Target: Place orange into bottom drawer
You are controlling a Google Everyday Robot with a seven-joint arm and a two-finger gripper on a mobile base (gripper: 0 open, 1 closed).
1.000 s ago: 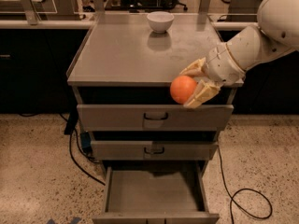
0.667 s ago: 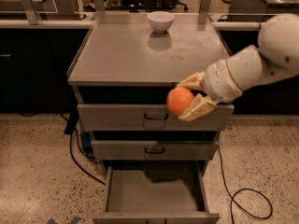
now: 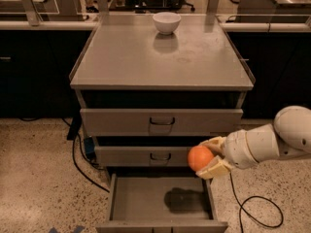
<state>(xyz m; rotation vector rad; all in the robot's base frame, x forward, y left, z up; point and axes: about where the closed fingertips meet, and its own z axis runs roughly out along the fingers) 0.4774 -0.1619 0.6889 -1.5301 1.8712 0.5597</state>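
The orange [image 3: 200,158] is a small round bright-orange fruit held in my gripper [image 3: 208,158], whose pale fingers [image 3: 215,168] are shut on it from the right. It hangs above the right part of the open bottom drawer [image 3: 146,198], in front of the middle drawer's right end. The bottom drawer is pulled out, a shallow grey tray with a bare inside; a dark shadow lies on its floor under the orange. My white arm [image 3: 272,142] reaches in from the right.
A white bowl [image 3: 166,22] stands at the back of the cabinet top [image 3: 160,57]. The two upper drawers [image 3: 161,122] with dark handles are shut. Black cables [image 3: 85,171] lie on the speckled floor left and right of the cabinet. Dark counters stand behind.
My gripper with the orange has moved down from the level of the top drawer to just above the open bottom drawer. The arm has lowered with it.
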